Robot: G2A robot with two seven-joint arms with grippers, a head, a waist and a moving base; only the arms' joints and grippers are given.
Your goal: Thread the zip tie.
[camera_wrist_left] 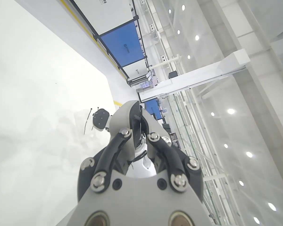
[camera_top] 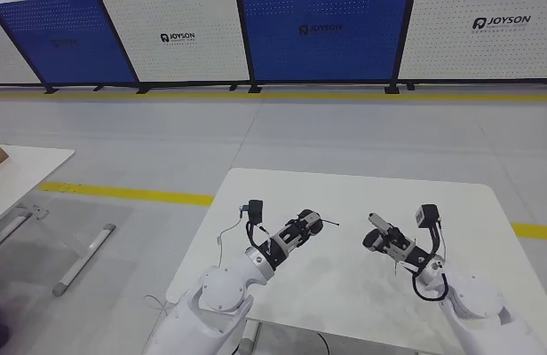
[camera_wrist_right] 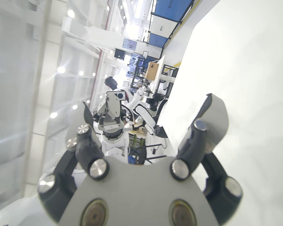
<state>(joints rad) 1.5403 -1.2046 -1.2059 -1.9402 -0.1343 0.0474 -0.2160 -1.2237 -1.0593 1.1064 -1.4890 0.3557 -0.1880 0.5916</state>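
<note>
My left gripper hovers over the middle of the white table, shut on a thin black zip tie whose free end pokes out toward the other arm. In the left wrist view the zip tie runs as a dark strip between the closed fingers of the left gripper. A short gap away, my right gripper faces it. In its own view the right gripper is open with nothing between its fingers.
Two more black zip ties lie on the table beside the right gripper. The left arm's wrist shows off the table's edge in the right wrist view. Bare table surface lies behind both grippers.
</note>
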